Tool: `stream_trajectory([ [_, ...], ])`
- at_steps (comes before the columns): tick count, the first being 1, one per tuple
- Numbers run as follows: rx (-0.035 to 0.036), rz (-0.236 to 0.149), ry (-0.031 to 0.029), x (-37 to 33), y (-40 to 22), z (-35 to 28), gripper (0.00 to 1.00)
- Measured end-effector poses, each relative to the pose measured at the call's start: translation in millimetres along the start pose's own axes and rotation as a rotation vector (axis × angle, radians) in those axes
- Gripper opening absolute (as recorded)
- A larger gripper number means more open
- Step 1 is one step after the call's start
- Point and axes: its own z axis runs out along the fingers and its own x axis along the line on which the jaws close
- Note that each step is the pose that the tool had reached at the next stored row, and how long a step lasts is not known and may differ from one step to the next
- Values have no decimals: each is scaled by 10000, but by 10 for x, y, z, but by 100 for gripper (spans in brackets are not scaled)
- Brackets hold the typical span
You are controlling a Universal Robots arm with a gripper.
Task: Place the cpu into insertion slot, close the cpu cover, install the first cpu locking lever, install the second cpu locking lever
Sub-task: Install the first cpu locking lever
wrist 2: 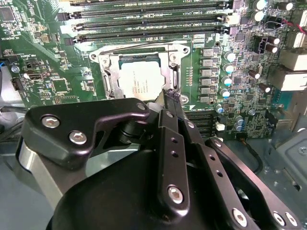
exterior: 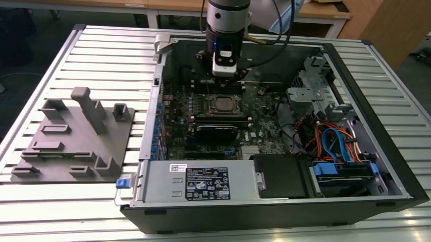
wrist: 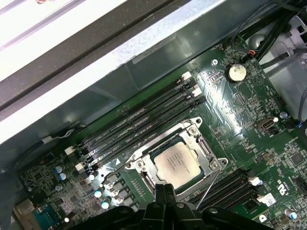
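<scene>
cpu [wrist: 176, 163] sits flat in the slot [wrist: 194, 125] on the green board; placement judged done. cover [wrist: 205, 147] lies down around the chip, apparently closed. one thin lever [wrist: 210, 187] slants off the slot's side, seemingly unlatched; the other lever's state cannot be told. end effector [wrist 2: 170, 96] clenched, nothing visibly held, tip just beside the cover's edge. open computer case [exterior: 377, 151] rests on the slatted tabletop [exterior: 101, 55].

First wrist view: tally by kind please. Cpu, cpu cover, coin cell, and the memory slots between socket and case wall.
Square silver-grey metal-topped cpu: 1
Thin square grey metal cpu cover: 1
Round silver coin cell: 1
Long narrow black memory slots: 4
Total: 7
</scene>
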Motion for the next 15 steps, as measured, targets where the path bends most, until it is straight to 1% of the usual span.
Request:
stream_trajectory([
  [15, 0, -17, 0, 2, -1, 0, 10],
])
